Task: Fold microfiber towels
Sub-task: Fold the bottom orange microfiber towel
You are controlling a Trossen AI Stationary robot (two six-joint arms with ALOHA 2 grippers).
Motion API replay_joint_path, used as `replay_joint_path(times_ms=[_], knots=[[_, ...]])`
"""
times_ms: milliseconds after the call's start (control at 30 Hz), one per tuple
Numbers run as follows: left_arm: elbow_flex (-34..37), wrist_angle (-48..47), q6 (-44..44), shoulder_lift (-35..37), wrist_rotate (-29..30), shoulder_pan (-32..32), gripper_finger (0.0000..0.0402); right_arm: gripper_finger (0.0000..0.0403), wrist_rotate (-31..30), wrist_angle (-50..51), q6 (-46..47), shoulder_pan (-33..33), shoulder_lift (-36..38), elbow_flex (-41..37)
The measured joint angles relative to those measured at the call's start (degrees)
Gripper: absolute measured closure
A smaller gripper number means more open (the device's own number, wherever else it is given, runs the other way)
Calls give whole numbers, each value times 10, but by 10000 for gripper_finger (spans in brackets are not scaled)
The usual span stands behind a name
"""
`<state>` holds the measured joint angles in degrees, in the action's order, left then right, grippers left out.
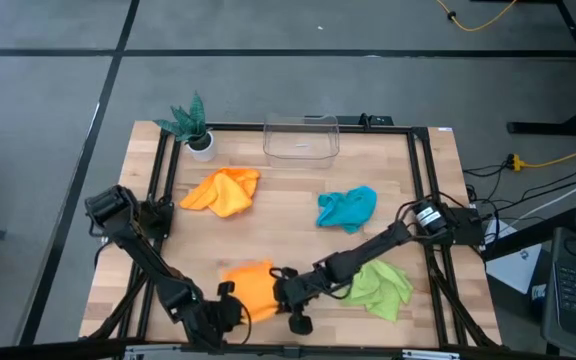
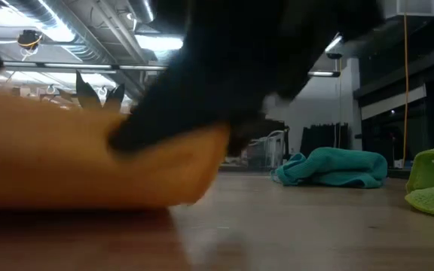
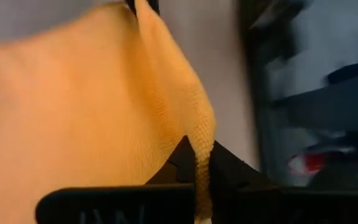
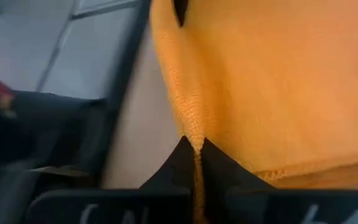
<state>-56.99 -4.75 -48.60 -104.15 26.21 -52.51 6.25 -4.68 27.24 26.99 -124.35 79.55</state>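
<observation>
Orange towel (image 1: 252, 287) pinched between closed left end effector (image 1: 230, 303) and right end effector (image 1: 284, 288), low at front edge.

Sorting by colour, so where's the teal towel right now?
High view: the teal towel lies right of centre, between the clear container and the lime green towel.

Two dark arms meet at the near edge of the wooden surface (image 1: 288, 215), the left hand (image 1: 230, 304) and right hand (image 1: 284, 290) on either side of an orange towel (image 1: 252, 287). A lime green towel (image 1: 380, 287) lies near the right edge, a teal-blue towel (image 1: 347, 208) mid-surface, another orange towel (image 1: 223, 190) toward the left, and a potted plant (image 1: 192, 125) and clear container (image 1: 301, 138) along the far edge.
</observation>
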Motion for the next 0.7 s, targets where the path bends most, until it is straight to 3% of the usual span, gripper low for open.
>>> replay_joint_path(times_ms=[200,500,700], knots=[[0,79,55,24,-13,0,399,395,26,8,48,24,36,0],[-1,108,57,27,-18,0,400,396,52,5,87,33,48,0],[-1,88,54,28,-15,3,398,396,16,12,67,21,48,1]])
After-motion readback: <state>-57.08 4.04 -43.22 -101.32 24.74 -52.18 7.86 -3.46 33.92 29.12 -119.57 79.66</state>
